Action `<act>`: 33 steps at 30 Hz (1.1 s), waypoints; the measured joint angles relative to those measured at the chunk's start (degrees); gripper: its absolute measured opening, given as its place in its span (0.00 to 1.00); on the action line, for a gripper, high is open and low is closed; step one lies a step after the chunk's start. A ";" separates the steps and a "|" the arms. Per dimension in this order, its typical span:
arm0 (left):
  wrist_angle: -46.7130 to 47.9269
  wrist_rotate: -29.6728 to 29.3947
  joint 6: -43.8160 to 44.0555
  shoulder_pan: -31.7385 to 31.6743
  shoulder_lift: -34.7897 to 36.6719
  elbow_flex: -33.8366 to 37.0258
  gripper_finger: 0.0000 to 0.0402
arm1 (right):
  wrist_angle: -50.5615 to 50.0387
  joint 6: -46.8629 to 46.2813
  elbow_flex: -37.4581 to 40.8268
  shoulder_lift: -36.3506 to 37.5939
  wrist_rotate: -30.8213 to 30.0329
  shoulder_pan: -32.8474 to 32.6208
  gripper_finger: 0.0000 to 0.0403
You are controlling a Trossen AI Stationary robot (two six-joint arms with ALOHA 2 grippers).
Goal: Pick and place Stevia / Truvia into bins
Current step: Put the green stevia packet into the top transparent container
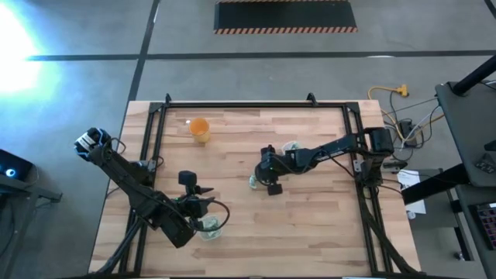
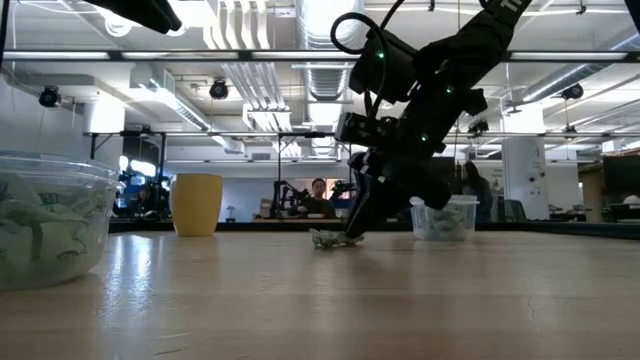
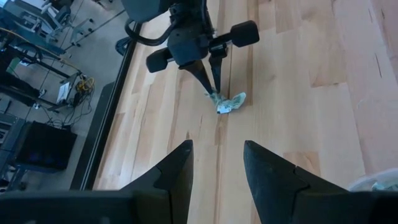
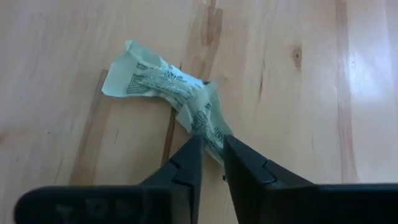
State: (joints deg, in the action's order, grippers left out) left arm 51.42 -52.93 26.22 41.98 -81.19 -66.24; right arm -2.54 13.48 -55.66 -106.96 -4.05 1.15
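A crumpled pale green and white sachet (image 4: 163,82) lies on the wooden table near its middle; it also shows in the high view (image 1: 254,183) and the low view (image 2: 328,239). My right gripper (image 4: 212,151) is closing on one end of it. One clear cup (image 1: 292,147) with sachets stands just beyond it, and a second clear cup (image 1: 209,227) with sachets stands near the front edge. My left gripper (image 3: 217,163) is open and empty beside that second cup, pointing toward the sachet. My right gripper's two fingertips are at the sachet's crumpled end (image 4: 210,132), not yet pinching it. The fingers slant down from the table's right side. The sachet's other end (image 4: 121,78) lies spread on the table.
An orange cup (image 1: 200,129) stands at the far left of the table. A black frame (image 1: 232,103) runs along the table's far edge and sides. Bare wood lies between the two arms and to the right front.
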 joint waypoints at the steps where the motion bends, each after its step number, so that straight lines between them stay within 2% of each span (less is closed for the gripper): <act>1: -0.01 0.00 0.00 0.00 0.00 0.00 0.31 | -0.28 -0.01 0.00 0.00 0.00 0.00 0.12; 12: -0.02 0.02 0.02 0.00 0.00 0.00 0.31 | -2.20 0.49 0.04 0.06 0.00 0.00 0.03; 25: 0.01 0.07 0.02 0.00 0.00 0.00 0.31 | -7.90 0.22 -1.31 5.18 -0.73 -0.80 0.02; 27: -0.01 0.07 0.02 -0.02 0.00 0.00 0.31 | -8.98 -0.07 -1.31 6.76 -2.26 -0.94 0.02; 33: -0.03 0.07 0.02 -0.02 0.00 0.00 0.31 | -17.39 -4.41 -1.18 11.35 -12.40 -1.29 0.02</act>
State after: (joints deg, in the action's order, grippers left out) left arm 51.38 -52.86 26.24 41.96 -81.19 -66.24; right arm -19.93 9.07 -56.84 -95.60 -16.46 -0.14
